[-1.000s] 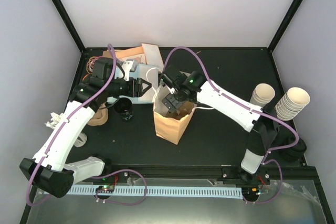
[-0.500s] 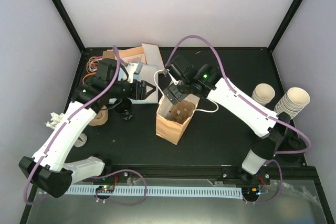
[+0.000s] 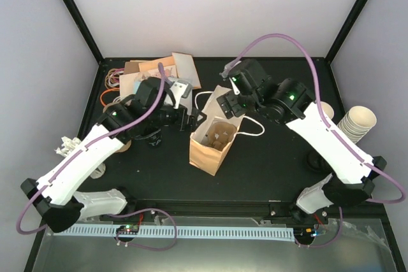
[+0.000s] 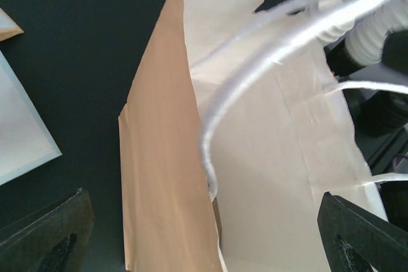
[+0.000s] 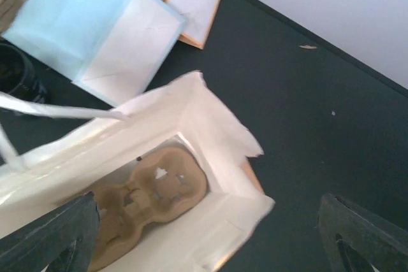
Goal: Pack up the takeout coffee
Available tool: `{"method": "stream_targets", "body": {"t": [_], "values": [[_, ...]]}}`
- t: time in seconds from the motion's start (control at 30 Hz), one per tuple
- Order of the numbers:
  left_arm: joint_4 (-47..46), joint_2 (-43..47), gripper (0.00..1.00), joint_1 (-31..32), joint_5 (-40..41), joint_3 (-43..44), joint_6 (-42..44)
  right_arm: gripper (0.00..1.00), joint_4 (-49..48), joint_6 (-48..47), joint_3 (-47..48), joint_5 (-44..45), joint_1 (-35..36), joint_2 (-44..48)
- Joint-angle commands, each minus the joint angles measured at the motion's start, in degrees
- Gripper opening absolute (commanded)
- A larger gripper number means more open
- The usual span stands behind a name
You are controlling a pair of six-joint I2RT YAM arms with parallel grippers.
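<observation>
A brown paper bag (image 3: pixel 205 151) stands open mid-table, with a moulded cup carrier (image 3: pixel 218 137) at its bottom. The takeout coffee (image 3: pixel 154 138) sits left of the bag, mostly hidden under my left arm. My left gripper (image 3: pixel 195 121) is open at the bag's left rim. In the left wrist view the bag's brown side (image 4: pixel 159 176) and a white handle (image 4: pixel 255 62) fill the space between the fingers (image 4: pixel 44 240). My right gripper (image 3: pixel 231 103) hangs open above the bag's far edge, holding nothing. It looks down on the carrier (image 5: pixel 146 195).
Stacks of lidless cream cups (image 3: pixel 357 125) stand at the right edge. Flat paper bags and card (image 3: pixel 159 68) lie at the back left, one of them blue and white (image 5: pixel 95 30). Crumpled paper (image 3: pixel 67 148) lies at the far left.
My right gripper has risen out of the bag and pulled back to the right. My left gripper has moved right to the bag's rim.
</observation>
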State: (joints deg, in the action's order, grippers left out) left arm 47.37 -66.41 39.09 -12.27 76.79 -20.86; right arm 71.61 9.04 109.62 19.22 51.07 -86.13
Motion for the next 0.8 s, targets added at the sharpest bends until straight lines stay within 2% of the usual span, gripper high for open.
{"method": "stream_targets", "body": {"t": [0.0,0.1,0.2,0.4,0.5,0.63,0.77], "values": [[2.77,-3.2,0.99,4.75,9.18,3.94,-1.86,0.94,-0.77,2.06,-2.95,3.25,-2.84,2.28],[5.13,-6.09,0.97,7.03,13.18,7.15,-1.57,0.92,-2.73,2.12,-5.08,1.86,-5.18,3.38],[6.55,-9.57,0.9,7.76,15.86,9.25,-1.37,0.9,-5.12,1.87,-7.18,0.32,-6.88,4.11],[10.83,-14.4,0.6,7.78,20.62,12.59,-1.33,0.88,-6.11,2.34,-9.3,-0.36,-7.56,5.03],[12.91,-16.44,0.36,7.85,20.31,15.3,0.53,0.88,-6.6,2.39,-10.99,-0.55,-7.57,6.48],[12.81,-17.3,0.02,7.84,16.61,17.37,7.07,0.87,-6.18,2.92,-12.42,-1.65,-7.63,8.81],[13.08,-16.16,0.02,7.84,17.5,18.85,13.15,0.87,-6.33,3.59,-15.22,-2.89,-7.57,13.14]]}}
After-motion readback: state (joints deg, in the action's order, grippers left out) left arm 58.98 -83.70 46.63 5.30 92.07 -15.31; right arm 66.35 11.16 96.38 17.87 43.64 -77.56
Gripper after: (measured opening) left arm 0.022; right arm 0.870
